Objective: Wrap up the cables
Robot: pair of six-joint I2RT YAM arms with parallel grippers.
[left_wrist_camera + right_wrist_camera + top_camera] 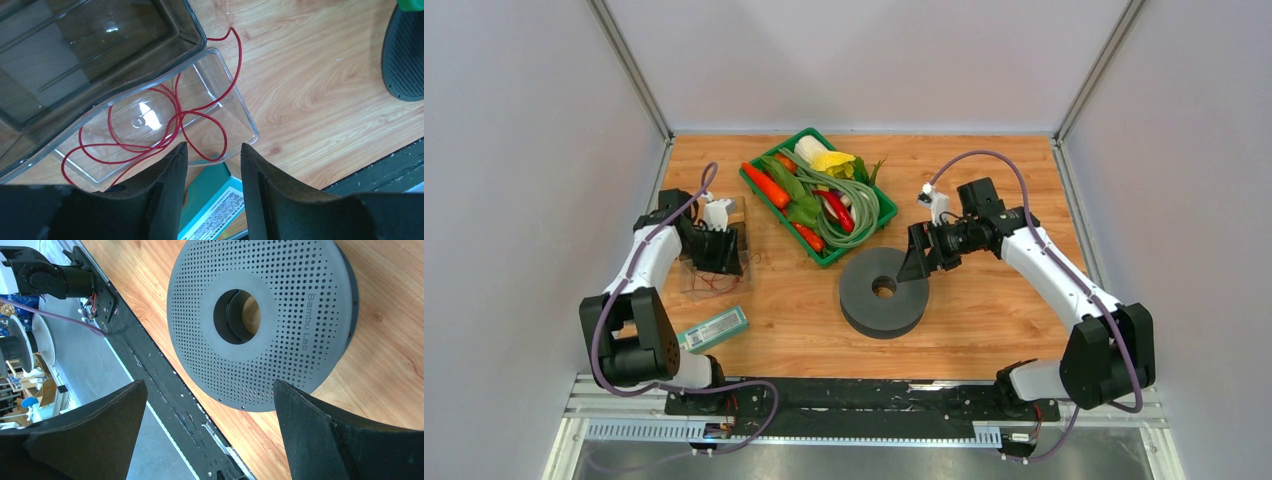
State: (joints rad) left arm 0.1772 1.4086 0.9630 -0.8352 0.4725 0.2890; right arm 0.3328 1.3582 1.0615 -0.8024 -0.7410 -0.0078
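The thin red wire [172, 117] lies in loose loops on a clear plastic lid [235, 95]; it also shows faintly in the top view [714, 283]. One end curls out onto the wood. My left gripper [210, 150] is open and empty, just above the near edge of the lid; in the top view it [721, 258] hovers over the clear box. A dark grey perforated spool [260, 315] lies flat on the table, also in the top view [884, 292]. My right gripper [210, 390] is wide open and empty above the spool's edge [919, 262].
A clear plastic box [75, 45] sits beside the lid. A teal carton [714, 328] lies near the left arm's base. A green tray [879, 232] of toy vegetables stands at the back centre. The black base rail [854, 395] runs along the front edge.
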